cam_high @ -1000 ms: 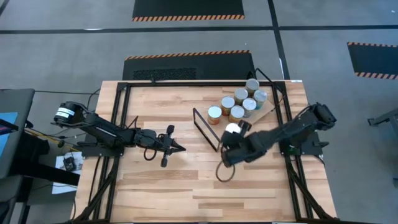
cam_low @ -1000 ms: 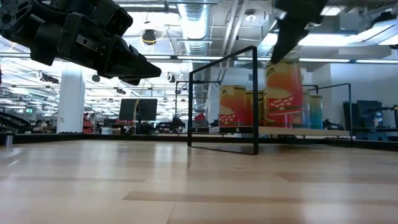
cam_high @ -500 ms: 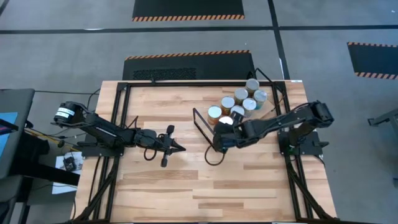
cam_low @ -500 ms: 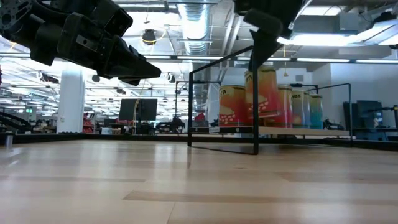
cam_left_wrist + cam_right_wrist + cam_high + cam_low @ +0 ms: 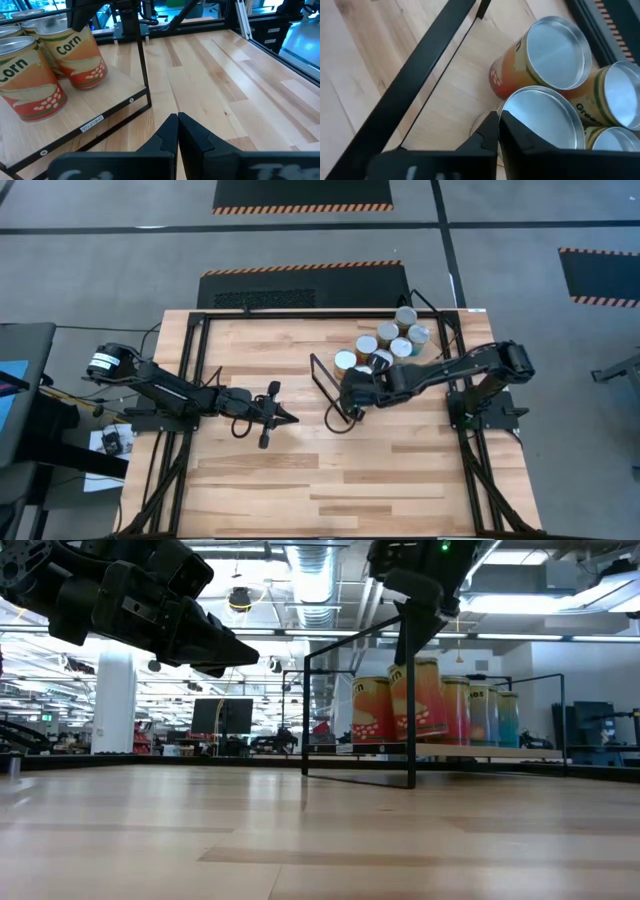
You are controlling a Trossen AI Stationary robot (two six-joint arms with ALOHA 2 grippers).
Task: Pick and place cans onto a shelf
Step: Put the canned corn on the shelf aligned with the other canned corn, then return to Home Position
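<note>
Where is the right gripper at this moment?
In the high view the right gripper is right of table centre, at the black wire frame end of the shelf, directly over the nearest cans.

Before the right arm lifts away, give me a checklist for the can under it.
1. Can under the right gripper stands upright on the shelf: ok.
2. Can free of the right gripper: cannot tell; the gripper sits right at its rim.
3. Can clear of the wire frame: ok, a strip of board shows between them in the right wrist view.
4. Neighbouring cans upright, none tipped: ok.
5. Left gripper out of the way: ok, fingers shut, above mid-table, apart from the shelf.
</note>
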